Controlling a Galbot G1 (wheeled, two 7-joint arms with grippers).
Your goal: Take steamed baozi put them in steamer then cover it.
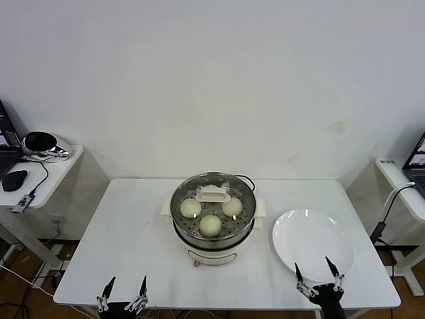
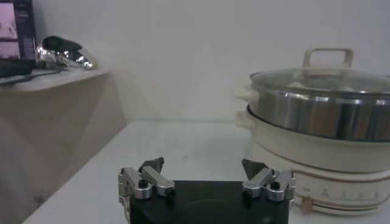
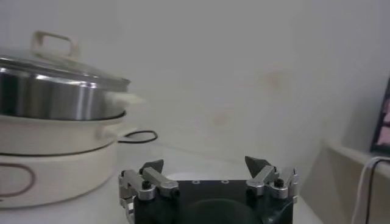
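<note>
Steamer (image 1: 212,229): steel basket on a cream-white cooker base, mid-table on the white table (image 1: 133,246); its black cord (image 1: 247,178) loops out behind it
Cover (image 1: 212,199): glass lid seated on the steamer rim, its oblong cream handle (image 1: 213,193) toward the far side of the steamer
Baozi count: three steamed baozi (image 1: 210,224) clearly show through the lid – one toward the steamer's near side, two farther back; a pale shape under the handle may be a fourth, cannot tell
Head view only: the buns inside, plus the white plate (image 1: 312,242) just right of the steamer, bare
Wrist views only: the steamer side-on – steel wall (image 2: 320,115) above the base, lid handle (image 3: 55,42) standing up as a loop; buns not discernible
Left gripper (image 1: 123,292): fingers spread wide, holding nothing, at the near table edge, left of and well apart from the steamer
Right gripper (image 1: 317,276): fingers likewise spread and empty, over the plate's near rim, right of the steamer
Open room: bare tabletop on the left of the steamer and in front of it
Beyond the table: side desk (image 1: 46,169) far left of the steamer with a mouse (image 1: 14,179)
</note>
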